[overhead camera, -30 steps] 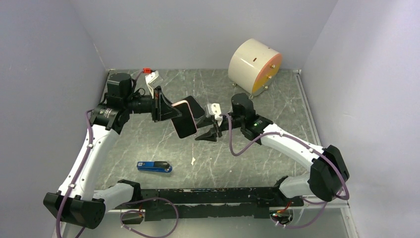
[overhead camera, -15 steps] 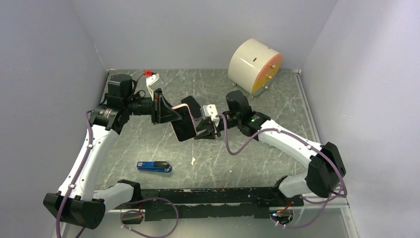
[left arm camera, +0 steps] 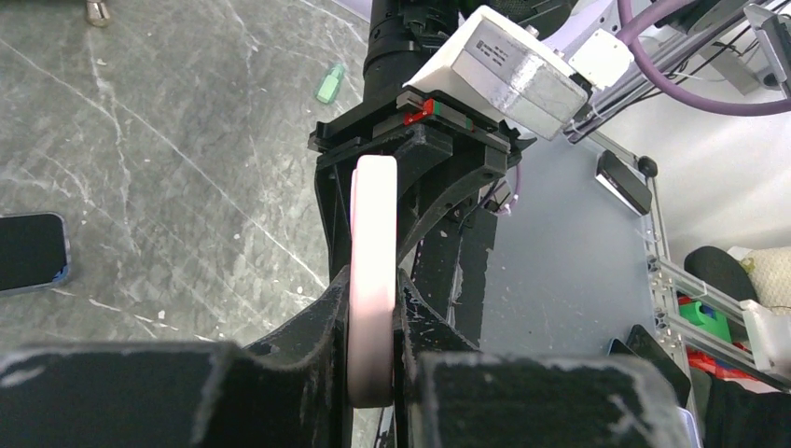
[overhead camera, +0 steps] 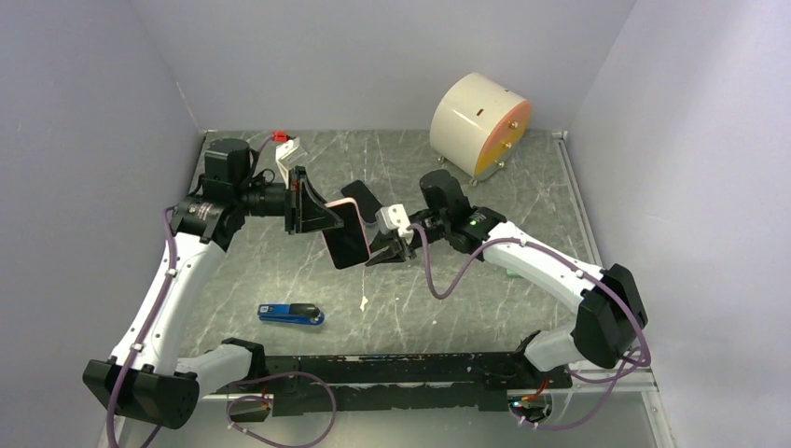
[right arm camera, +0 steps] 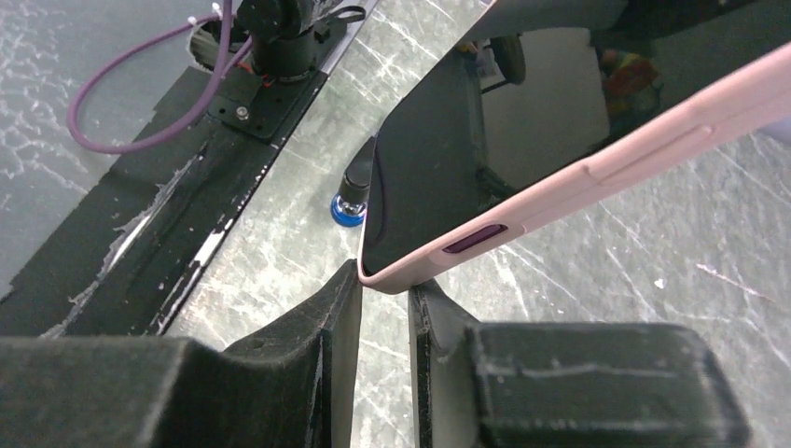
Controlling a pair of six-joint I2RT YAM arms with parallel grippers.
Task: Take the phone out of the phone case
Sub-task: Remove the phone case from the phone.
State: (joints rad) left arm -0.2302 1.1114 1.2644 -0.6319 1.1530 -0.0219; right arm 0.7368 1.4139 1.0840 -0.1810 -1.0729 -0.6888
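I hold the phone case (overhead camera: 341,203) up off the counter (overhead camera: 522,187) in my left gripper (overhead camera: 322,217), which is closed flat on its two faces. The left wrist view shows the pink rim edge-on between my fingers (left arm camera: 322,327). Holding it in the air leaves the rim free all round, so my other arm can get at it.

My right gripper (overhead camera: 387,250) is at the case's lower corner. In its own view that corner sits right at the mouth of the narrow gap between the fingertips (right arm camera: 340,299). I cannot tell whether they are pinching it or only bracketing it. I judge the corner is the place to work, since a soft case peels away there most easily.

The phone (overhead camera: 348,245) is seated in the case, its dark screen turned toward the near side and my right arm. Its long axis runs roughly from the far side toward the near side, with the near end lower and the short axis in line with my left gripper.
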